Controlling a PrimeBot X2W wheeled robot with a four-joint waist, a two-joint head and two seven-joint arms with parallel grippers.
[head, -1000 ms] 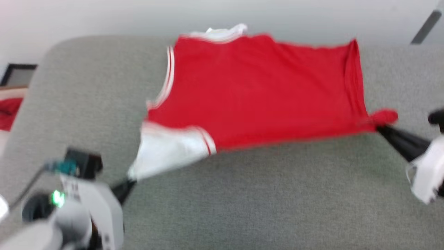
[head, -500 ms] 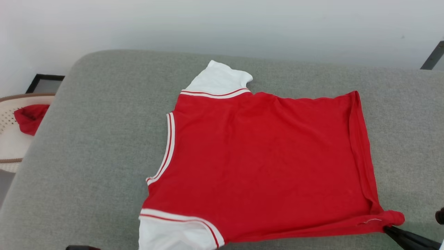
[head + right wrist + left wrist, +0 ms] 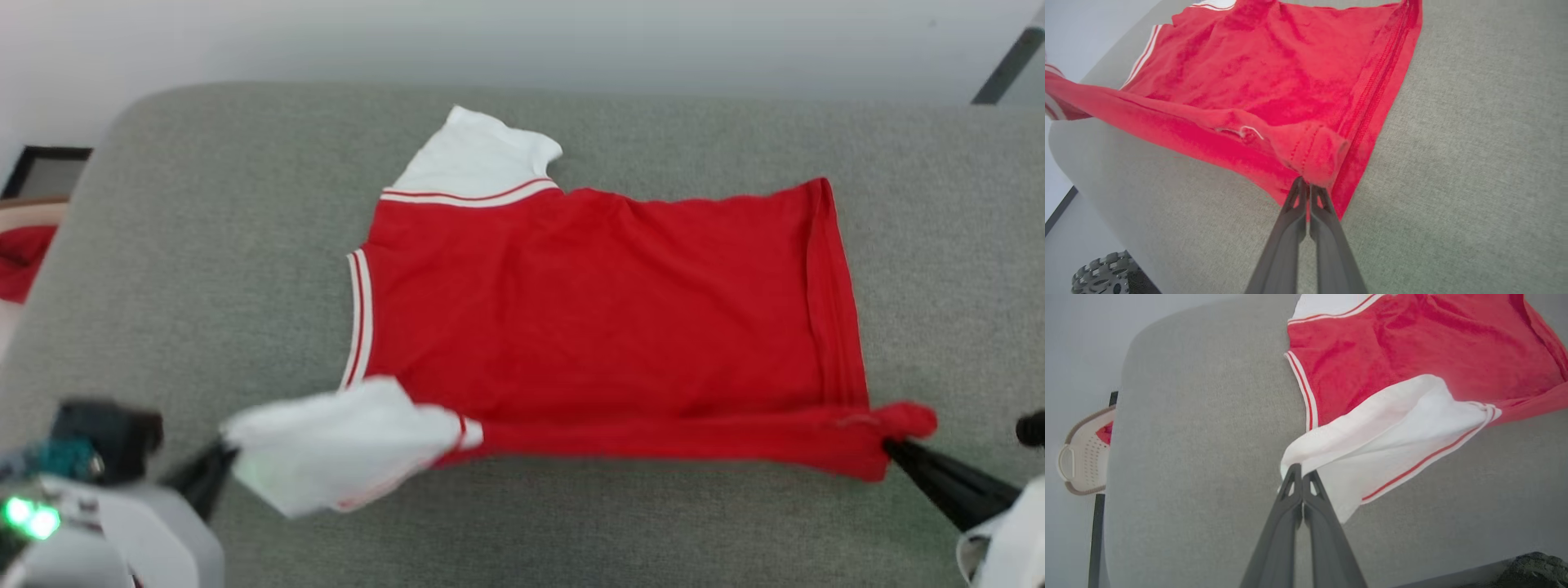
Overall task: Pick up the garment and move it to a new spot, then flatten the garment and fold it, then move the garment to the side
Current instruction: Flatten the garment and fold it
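The left gripper (image 3: 1301, 473), fingers pinched together, clamps the edge of the white sleeve (image 3: 1392, 424) just past its tips, the shirt (image 3: 588, 302) lies spread on the grey cushion (image 3: 204, 245) between both tools, and the right gripper (image 3: 1306, 183), likewise clenched, grips the bunched hem corner (image 3: 1314, 155).

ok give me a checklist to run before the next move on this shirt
1. Grip of left pincer on near white sleeve: ok, shut on it.
2. Grip of right pincer on red hem corner: ok, shut on it.
3. Near edge raised off grey cushion: ok.
4. Body of garment flat, far sleeve spread: ok.
5. Near sleeve smooth: not ok, bunched.
6. Both fabric layers caught in each grip: cannot tell.
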